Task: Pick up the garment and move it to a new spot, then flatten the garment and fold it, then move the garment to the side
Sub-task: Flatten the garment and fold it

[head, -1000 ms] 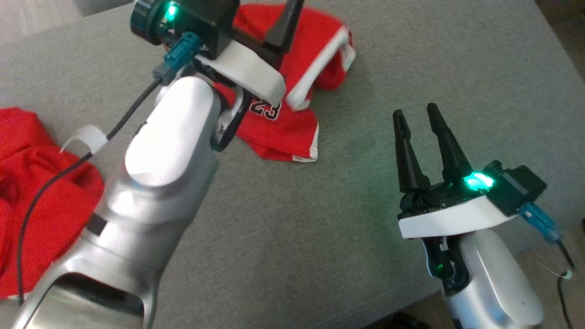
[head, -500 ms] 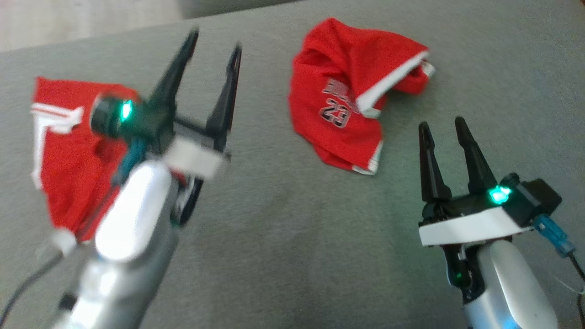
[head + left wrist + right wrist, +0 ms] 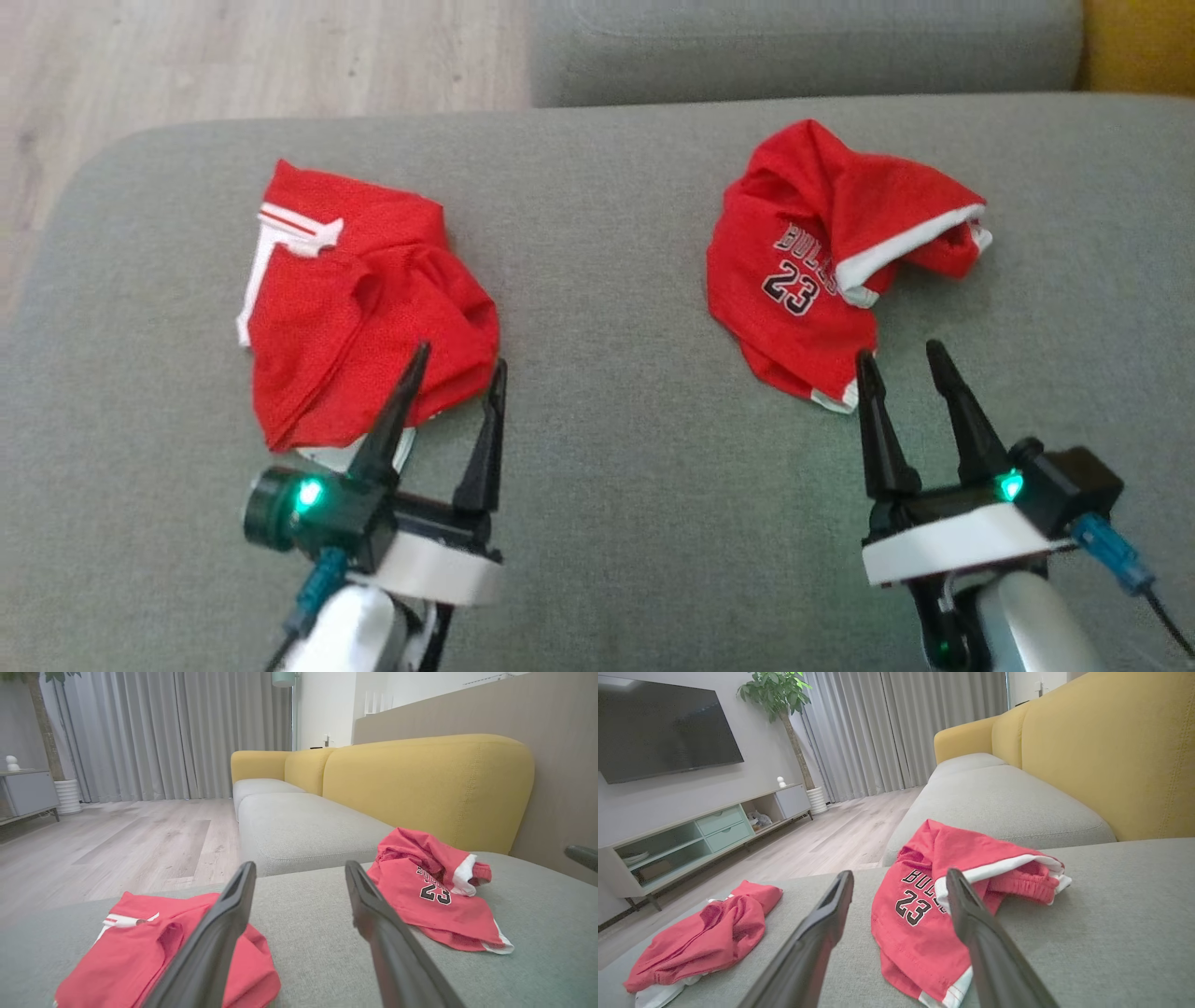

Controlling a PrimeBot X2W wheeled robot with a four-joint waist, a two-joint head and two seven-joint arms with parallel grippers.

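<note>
Grey sofa seat point(image 3: 607, 392) fills head view; wood floor point(image 3: 233, 56) upper left. Left garment point(image 3: 355, 299), red, crumpled, left of centre. Right garment point(image 3: 803, 280), red, marked 23, bunched upper right, well apart from the other. Left claw point(image 3: 463, 355) lower left, fingers spread, empty, tips over left garment's near edge. Right claw point(image 3: 898, 350) lower right, spread, empty, tips just by right garment's hem. Wrist views: yellow backrest point(image 3: 420, 779), grey curtains point(image 3: 887, 728), TV point(image 3: 663, 728), plant point(image 3: 777, 690), low cabinet point(image 3: 705, 830).
</note>
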